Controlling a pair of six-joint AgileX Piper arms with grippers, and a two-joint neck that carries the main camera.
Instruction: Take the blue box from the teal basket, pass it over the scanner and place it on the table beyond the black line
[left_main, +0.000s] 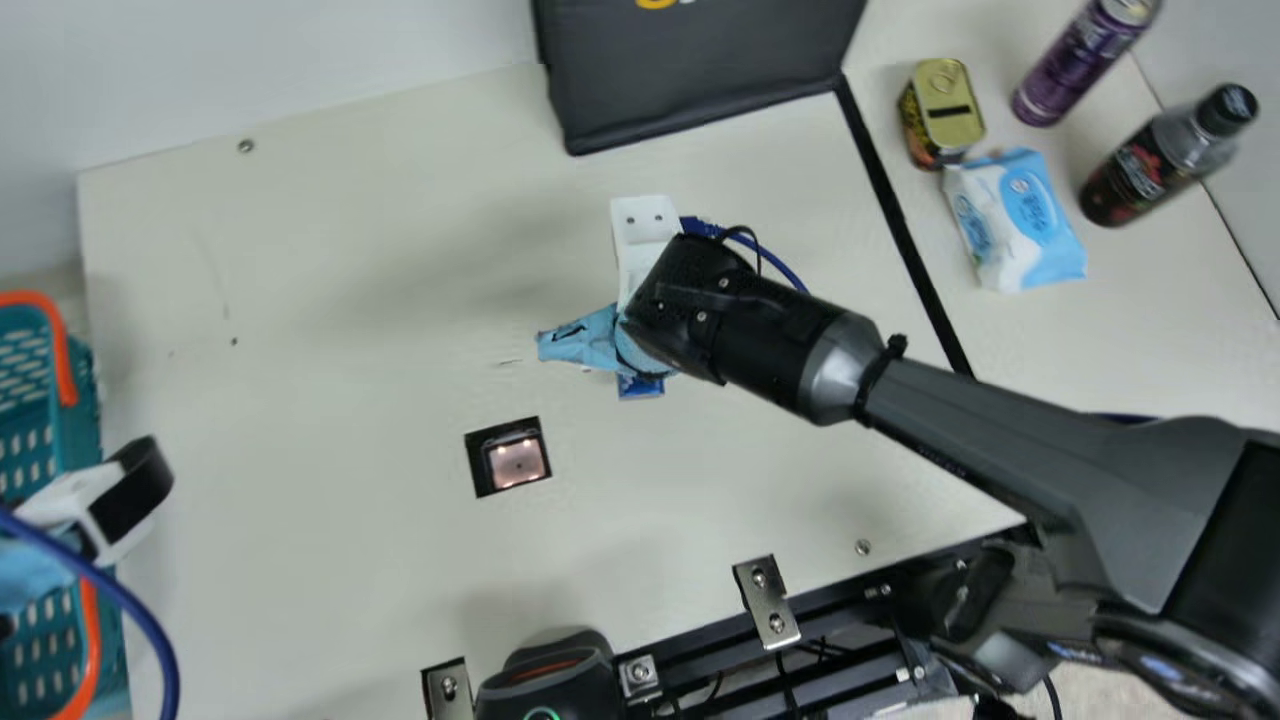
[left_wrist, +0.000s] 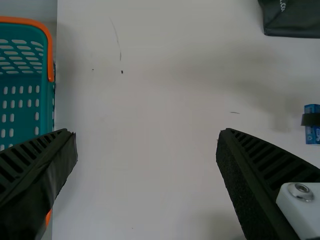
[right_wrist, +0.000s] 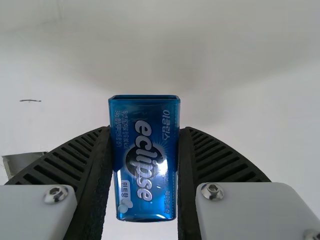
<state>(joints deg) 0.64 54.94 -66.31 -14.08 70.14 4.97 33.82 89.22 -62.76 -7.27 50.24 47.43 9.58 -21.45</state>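
In the main view my right gripper (left_main: 640, 366) is over the middle of the table, with the blue box (left_main: 640, 387) partly showing under it. The right wrist view has the blue box (right_wrist: 145, 160) clasped between both ribbed fingers of the right gripper (right_wrist: 145, 170). The scanner (left_main: 518, 462) is a lit window in the tabletop, to the lower left of the box. My left gripper (left_main: 125, 495) is by the teal basket (left_main: 88, 430); in the left wrist view the left gripper (left_wrist: 145, 145) stands wide apart, nothing between its fingers. The black line (left_main: 905, 235) crosses the table at the right.
Beyond the line stand a yellow-topped can (left_main: 942, 105), a blue-and-white pack (left_main: 1015, 222), a purple can (left_main: 1080, 62) and a dark bottle (left_main: 1160, 160). A black bag (left_main: 700, 70) lies at the table's back. Metal brackets (left_main: 768, 600) sit at the near edge.
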